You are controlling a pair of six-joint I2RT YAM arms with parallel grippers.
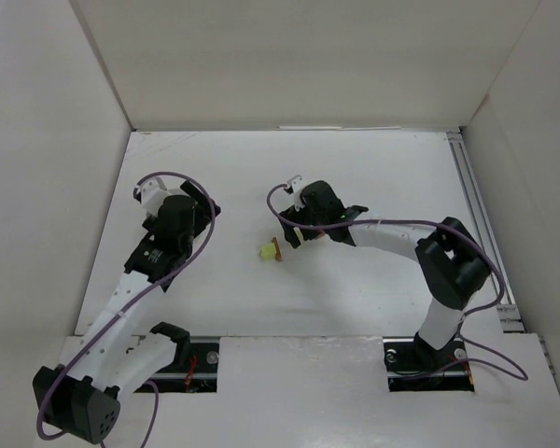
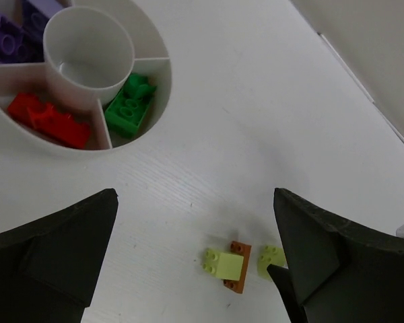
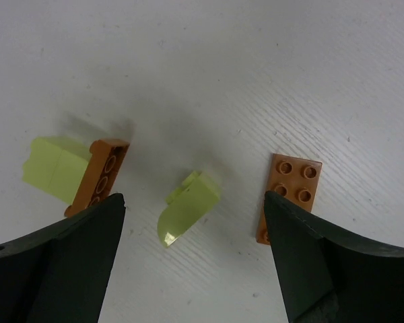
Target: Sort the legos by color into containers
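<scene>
In the left wrist view a round white divided container (image 2: 158,101) holds purple legos (image 2: 17,33), red legos (image 2: 47,118) and green legos (image 2: 131,104) in separate compartments around an empty central cup (image 2: 87,50). My left gripper (image 2: 195,198) hangs open above the table beside it, holding nothing. A pale green brick on an orange-brown plate (image 2: 225,264) lies below, with another pale green piece (image 2: 271,259) next to it. My right gripper (image 3: 192,198) is open and straddles a curved pale green brick (image 3: 188,205) without touching it. An orange-brown plate (image 3: 291,192) lies by its right finger.
White walls enclose the table (image 1: 355,168) on three sides. A metal rail (image 1: 476,215) runs along the right edge. In the top view my left gripper (image 1: 177,224) hides the container, and the loose bricks (image 1: 269,250) lie by my right gripper (image 1: 294,235).
</scene>
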